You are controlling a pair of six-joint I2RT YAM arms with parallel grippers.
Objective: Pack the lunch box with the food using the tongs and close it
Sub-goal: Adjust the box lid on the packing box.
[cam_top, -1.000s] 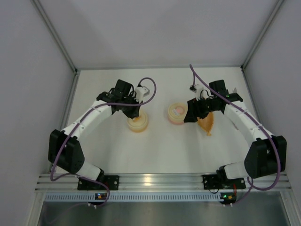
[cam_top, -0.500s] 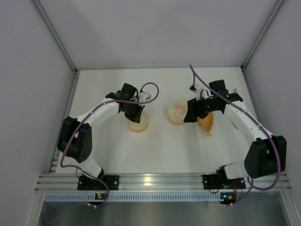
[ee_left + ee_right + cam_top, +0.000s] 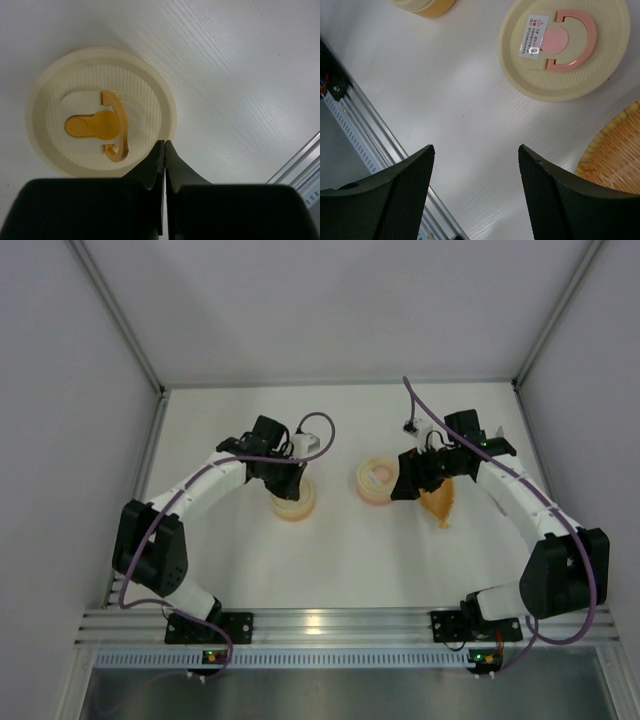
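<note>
The lunch box (image 3: pixel 374 480) is a round cream container with a pink rim; its lid (image 3: pixel 565 45) with a pink mark and a sticker sits on it. Just right of it and raised above the table, my right gripper (image 3: pixel 404 487) (image 3: pixel 475 148) is open and empty. The pointed orange basket, with a woven-looking surface, lies under the right wrist. My left gripper (image 3: pixel 289 483) (image 3: pixel 165 143) is shut and empty, its tips over the rim of a second cream container (image 3: pixel 293 501) whose lid (image 3: pixel 100 112) bears an orange mark. The tongs lie at the right, partly hidden under the right arm.
The orange-marked container (image 3: pixel 422 6) stands left of the lunch box with a gap between them. An aluminium rail (image 3: pixel 320 625) runs along the near table edge. Grey walls close the table in on three sides.
The left arm's elbow swung inward then eased back, and its wrist lowered slightly over the orange-marked container. The right arm has not moved.
</note>
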